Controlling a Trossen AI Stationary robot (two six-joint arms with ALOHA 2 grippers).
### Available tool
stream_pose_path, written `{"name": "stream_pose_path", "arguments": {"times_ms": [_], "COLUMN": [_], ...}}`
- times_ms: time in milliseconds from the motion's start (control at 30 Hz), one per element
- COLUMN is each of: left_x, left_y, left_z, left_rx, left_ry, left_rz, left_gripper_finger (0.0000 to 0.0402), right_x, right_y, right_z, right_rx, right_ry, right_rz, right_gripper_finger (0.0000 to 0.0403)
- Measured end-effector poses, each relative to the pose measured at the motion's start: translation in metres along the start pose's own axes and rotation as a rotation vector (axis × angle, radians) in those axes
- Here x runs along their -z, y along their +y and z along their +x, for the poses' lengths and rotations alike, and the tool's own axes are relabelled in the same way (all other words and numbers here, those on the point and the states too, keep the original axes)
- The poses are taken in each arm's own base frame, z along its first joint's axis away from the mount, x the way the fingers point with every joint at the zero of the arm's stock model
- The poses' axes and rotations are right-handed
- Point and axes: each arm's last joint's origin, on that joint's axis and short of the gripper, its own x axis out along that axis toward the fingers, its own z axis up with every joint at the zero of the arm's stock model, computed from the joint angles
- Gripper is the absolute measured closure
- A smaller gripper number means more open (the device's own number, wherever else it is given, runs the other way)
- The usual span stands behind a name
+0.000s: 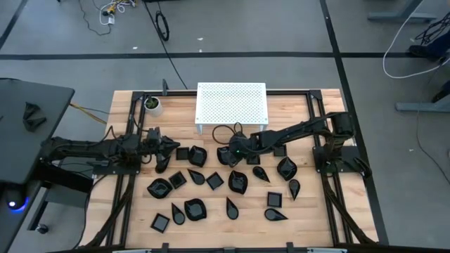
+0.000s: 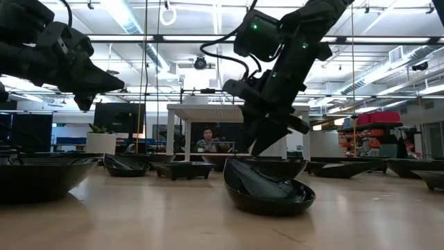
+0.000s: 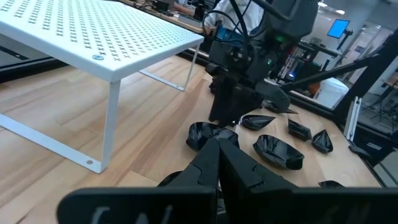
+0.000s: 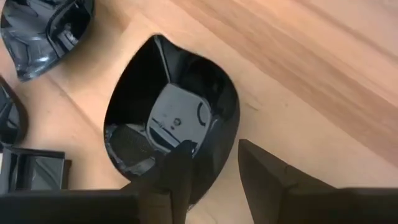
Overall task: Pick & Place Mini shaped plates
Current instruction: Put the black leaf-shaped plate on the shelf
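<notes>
Right gripper [image 4: 211,171] down low over a teardrop plate [image 4: 171,118], fingers parted, one inside the bowl, the other outside the rim; whether pressing it yet, can't tell. Plate flat on the wooden table [image 1: 316,218], just in front of the white perforated rack [image 1: 231,103]. More black plates [image 1: 195,209] scattered across the table's front half. Off to the left, left gripper [image 1: 169,145] pinched shut, empty, hanging above the table. Farther back, white plant pot [image 1: 152,105] by the rack's left corner.

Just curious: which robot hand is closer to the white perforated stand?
The right hand, just in front of the white perforated stand, over a teardrop plate. The left hand sits farther off to its side.
</notes>
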Motion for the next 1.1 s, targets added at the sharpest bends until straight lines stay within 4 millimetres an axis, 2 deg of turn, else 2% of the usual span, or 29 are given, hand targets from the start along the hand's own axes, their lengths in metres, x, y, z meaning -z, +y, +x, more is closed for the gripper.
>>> {"name": "stream_pose_path", "arguments": {"times_ms": [333,567,700,867,1100], "left_x": [0.000,0.000,0.000,0.000,0.000], "left_y": [-0.001,-0.001,-0.001,-0.001,-0.001], "left_z": [0.000,0.000,0.000,0.000,0.000], "left_rx": [0.018,0.031,0.031,0.031,0.031], "left_ry": [0.007,0.012,0.012,0.012,0.012], "left_rz": [-0.004,-0.005,-0.005,-0.005,-0.005], "left_gripper_finger": [0.0394,0.0394,0.0394,0.0394,0.0394], "right_x": [-0.005,-0.004,0.000,0.001,-0.001], "right_y": [-0.009,-0.009,-0.011,-0.011,-0.008], "right_z": [0.003,0.006,0.015,0.022,0.018], "right_rx": [0.020,-0.043,-0.030,-0.039,-0.064], "right_ry": [-0.004,0.006,0.030,0.036,0.014], "right_rz": [0.027,0.032,0.032,0.033,0.008], "right_gripper_finger": [0.0268,0.0268,0.0273,0.0308,0.0390]}}
